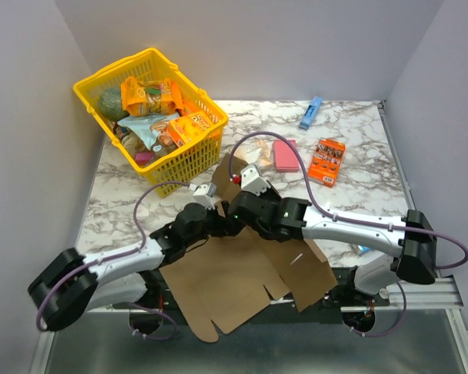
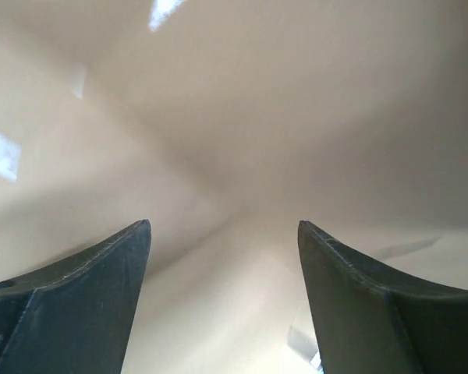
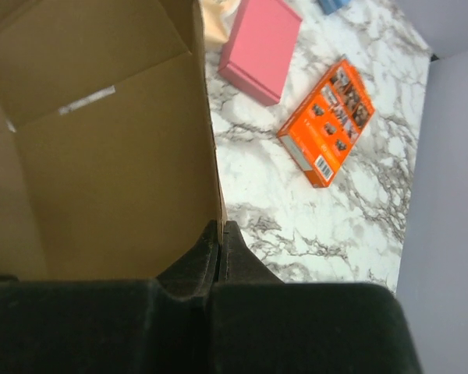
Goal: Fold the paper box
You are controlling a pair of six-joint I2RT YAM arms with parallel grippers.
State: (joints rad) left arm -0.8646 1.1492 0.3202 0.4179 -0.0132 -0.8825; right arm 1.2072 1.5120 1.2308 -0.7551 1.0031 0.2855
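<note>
The grey-veined marble tabletop (image 1: 359, 187) carries the flat brown corrugated paper box (image 1: 234, 280) at its near edge, under both arms, one flap raised. A yellow plastic basket (image 1: 183, 160) of snack packets stands just behind that flap, crowding it. A pink rectangular box (image 1: 285, 154), an orange printed snack box (image 1: 327, 160) and a small blue object (image 1: 310, 112) lie further right, apart from it. The left gripper (image 2: 223, 224) is spread against cardboard. The right gripper (image 3: 220, 234) is pressed together at the flap's edge.

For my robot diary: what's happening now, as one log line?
paper box: not folded yet | left end effector: open, empty | right end effector: shut on paper box edge
</note>
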